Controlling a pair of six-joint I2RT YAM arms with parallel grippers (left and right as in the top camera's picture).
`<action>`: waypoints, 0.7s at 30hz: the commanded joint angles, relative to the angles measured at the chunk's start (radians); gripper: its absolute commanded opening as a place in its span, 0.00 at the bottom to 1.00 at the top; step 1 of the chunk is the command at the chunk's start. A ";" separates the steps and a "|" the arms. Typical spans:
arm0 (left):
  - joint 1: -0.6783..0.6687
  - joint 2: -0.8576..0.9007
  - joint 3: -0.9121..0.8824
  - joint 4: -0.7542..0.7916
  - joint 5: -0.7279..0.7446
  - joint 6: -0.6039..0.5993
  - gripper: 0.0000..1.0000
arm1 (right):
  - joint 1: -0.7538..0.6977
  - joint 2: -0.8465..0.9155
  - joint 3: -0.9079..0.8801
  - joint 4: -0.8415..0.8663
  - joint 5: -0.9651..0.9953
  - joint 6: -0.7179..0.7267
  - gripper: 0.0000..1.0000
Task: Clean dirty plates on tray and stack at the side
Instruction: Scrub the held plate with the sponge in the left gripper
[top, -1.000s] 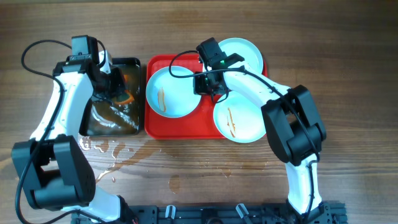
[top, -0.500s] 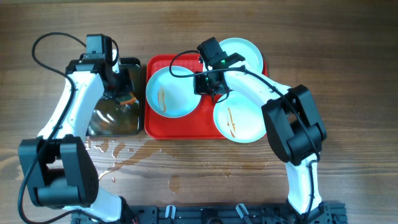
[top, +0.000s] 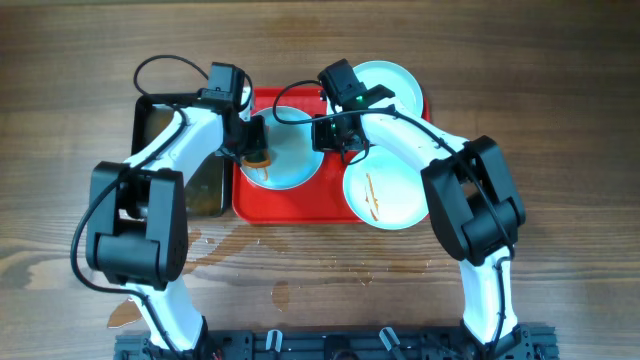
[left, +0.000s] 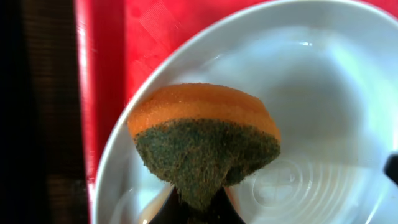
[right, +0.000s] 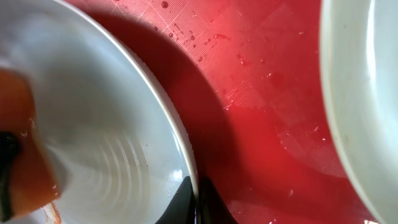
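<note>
Three pale aqua plates lie on the red tray (top: 290, 203). The left plate (top: 295, 160) has my left gripper (top: 256, 152) over its left part, shut on an orange-and-green sponge (left: 205, 140) held against the plate face (left: 323, 124). My right gripper (top: 333, 136) is shut on this plate's right rim (right: 186, 158). A second plate (top: 395, 195) with an orange-brown smear sits at the tray's front right. A third plate (top: 392, 82) sits at the back right.
A black tray (top: 170, 150) holding dark water stands left of the red tray. Spilled water (top: 180, 245) lies on the wooden table in front of it. Both arms cross above the trays.
My left gripper has carried the sponge rightward from the black tray onto the left plate. The right gripper has stayed on the plate's rim.
</note>
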 joint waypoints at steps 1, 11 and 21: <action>-0.034 0.056 -0.003 -0.064 0.024 -0.047 0.04 | 0.006 0.025 0.005 0.013 -0.025 0.000 0.04; -0.042 0.092 -0.003 0.034 0.049 -0.051 0.04 | 0.006 0.025 0.002 0.011 -0.043 0.000 0.04; -0.042 0.120 0.005 -0.057 0.035 -0.172 0.04 | 0.006 0.025 0.001 0.013 -0.048 0.000 0.04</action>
